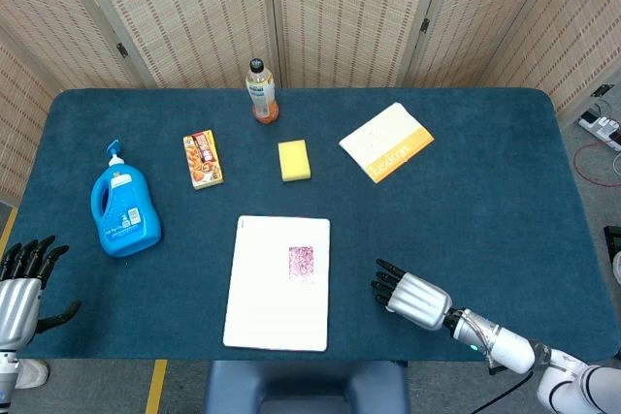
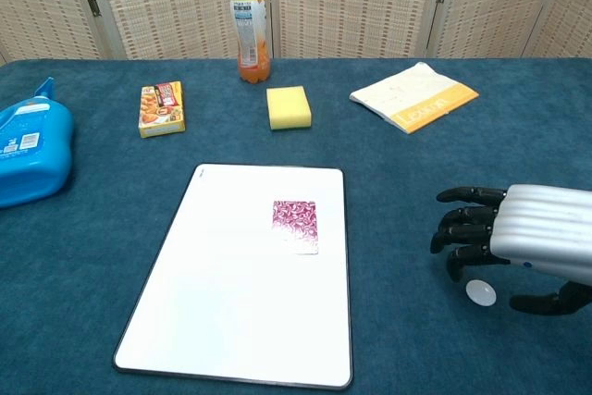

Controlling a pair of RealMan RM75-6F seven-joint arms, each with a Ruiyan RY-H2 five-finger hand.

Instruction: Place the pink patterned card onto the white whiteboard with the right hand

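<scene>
The pink patterned card lies flat on the white whiteboard, in its upper right part. My right hand hovers low over the blue cloth to the right of the board, empty, its fingers spread and curled slightly down, pointing toward the board. A small white disc lies on the cloth just under its fingertips. My left hand sits at the table's front left edge, fingers apart and empty; the chest view does not show it.
A blue detergent bottle stands at the left. At the back are an orange snack box, a drink bottle, a yellow sponge and a white-and-orange booklet.
</scene>
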